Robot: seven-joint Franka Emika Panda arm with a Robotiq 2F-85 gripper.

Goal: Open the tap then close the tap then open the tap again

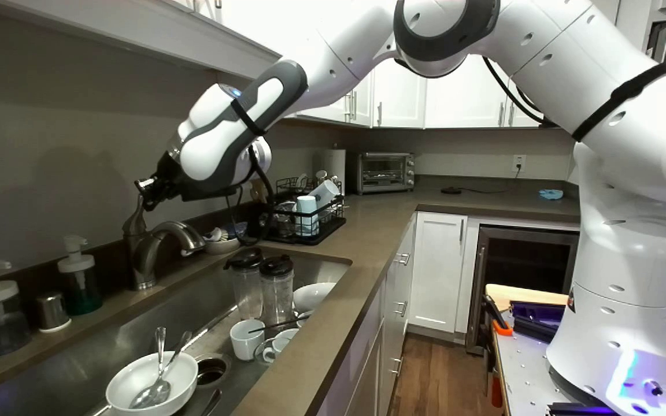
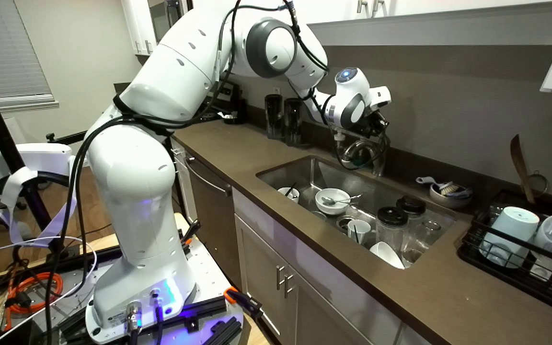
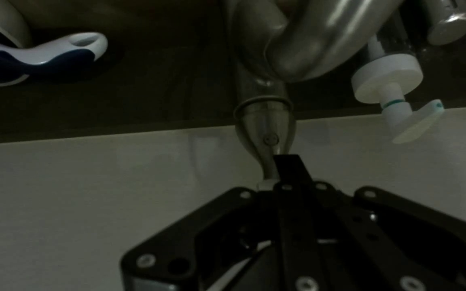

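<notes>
The tap (image 1: 148, 254) is brushed metal with an arched spout, standing behind the sink. Its slim lever handle (image 1: 135, 218) rises from the top, close to the wall. My gripper (image 1: 145, 199) is up at the lever's upper end, and in the wrist view the black fingertips (image 3: 291, 167) are together with nothing between them. The lever's narrow part (image 3: 270, 169) passes just left of and behind them; whether they touch cannot be made out, and its end is hidden. In an exterior view the arm and cables partly cover the tap (image 2: 379, 163). No water stream shows under the spout.
Soap dispensers (image 1: 78, 271) stand along the ledge near the tap. The sink (image 1: 96, 352) holds a bowl with spoons (image 1: 154, 381), mugs and two lidded bottles (image 1: 277, 289). A brush bowl (image 2: 451, 195) and a dish rack (image 1: 333, 224) lie beyond. Upper cabinets hang above the arm.
</notes>
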